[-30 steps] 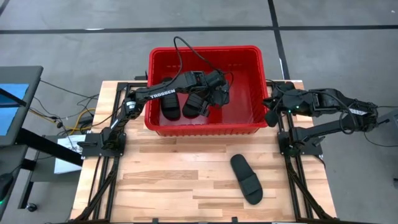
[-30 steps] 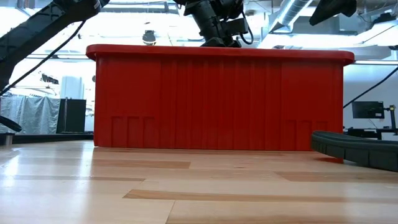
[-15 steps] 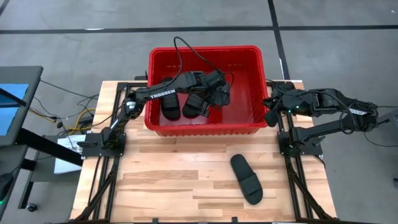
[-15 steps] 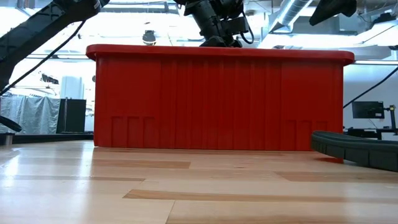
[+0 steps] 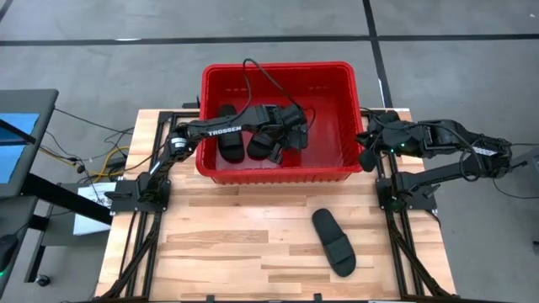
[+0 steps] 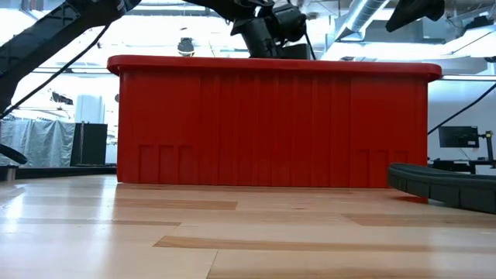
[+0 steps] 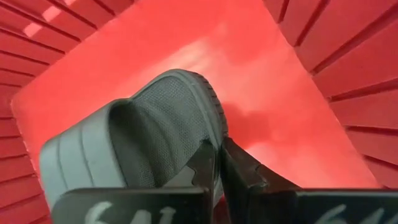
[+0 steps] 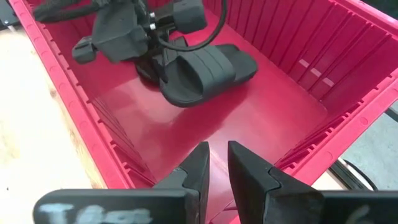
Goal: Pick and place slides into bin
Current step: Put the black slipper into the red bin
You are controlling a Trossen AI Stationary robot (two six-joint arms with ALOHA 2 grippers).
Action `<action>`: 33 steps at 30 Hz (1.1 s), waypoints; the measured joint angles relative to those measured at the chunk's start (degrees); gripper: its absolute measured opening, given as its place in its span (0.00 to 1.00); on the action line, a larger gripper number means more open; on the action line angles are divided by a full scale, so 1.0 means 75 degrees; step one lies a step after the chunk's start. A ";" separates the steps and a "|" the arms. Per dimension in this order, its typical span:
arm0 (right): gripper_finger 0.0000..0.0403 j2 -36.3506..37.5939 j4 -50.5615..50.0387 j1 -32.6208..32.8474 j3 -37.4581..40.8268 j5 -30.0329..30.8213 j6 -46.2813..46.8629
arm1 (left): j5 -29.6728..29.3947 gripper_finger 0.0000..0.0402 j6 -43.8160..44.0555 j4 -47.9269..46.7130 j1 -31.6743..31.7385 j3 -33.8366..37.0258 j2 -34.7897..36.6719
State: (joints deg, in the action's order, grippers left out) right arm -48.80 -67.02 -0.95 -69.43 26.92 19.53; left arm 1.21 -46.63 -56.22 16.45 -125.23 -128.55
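The red bin (image 5: pixel 337 118) stands at the table's far middle. My left gripper (image 5: pixel 290 133) reaches down into it, shut on a black slide (image 8: pixel 205 71) with a ribbed strap, low over the bin's floor. Beside it in the bin lies another slide (image 5: pixel 229 147), partly under my left arm. One slide (image 5: pixel 334 241) lies flat on its sole on the wooden table, near right of the bin. My right gripper (image 8: pixel 214 163) waits above the bin's right rim, its fingers a narrow gap apart with nothing between them. My left gripper pinches the slide's sole by the rim of its open end between its two fingers, away from the strap. The fingers come slanting down from the table's left. The slide (image 7: pixel 143 130) hangs tilted close to the bin's floor; I cannot tell whether it touches.
The bin's tall walls (image 6: pixel 271 124) ring the left gripper. The arm's cable (image 5: pixel 261 76) loops over the bin. Bare wood (image 5: pixel 227 244) lies left of the loose slide. The arms' black frames (image 5: pixel 139 189) line both table sides.
My left gripper has sunk deeper into the bin with the slide, staying shut on it. The slide has come down toward the bin's floor. My right arm has kept still.
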 joint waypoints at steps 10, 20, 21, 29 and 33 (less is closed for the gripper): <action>0.13 0.0000 -0.0047 0.0003 0.0000 0.0000 0.0000 | 0.0040 0.00 0.0008 0.0092 0.0000 -0.0003 0.0000; 0.13 0.0000 -0.0089 0.0009 0.0000 0.0000 0.0000 | 0.0072 0.00 0.0041 0.0629 0.0015 -0.0006 0.0000; 0.13 0.0000 -0.0113 0.0009 0.0000 0.0000 0.0000 | 0.0071 0.00 0.0068 0.0630 0.0016 -0.0006 0.0000; 0.13 0.0000 -0.0210 0.0009 0.0000 0.0000 0.0000 | 0.0073 0.00 0.0180 0.0631 0.0047 -0.0006 0.0000; 0.13 0.0000 -0.0207 0.0009 0.0000 -0.0003 0.0024 | 0.0102 0.00 0.0181 0.0631 0.0055 -0.0009 0.0000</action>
State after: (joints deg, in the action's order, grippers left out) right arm -48.80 -68.58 -0.89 -69.43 26.89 19.71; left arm 1.98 -45.27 -51.48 16.86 -125.29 -128.55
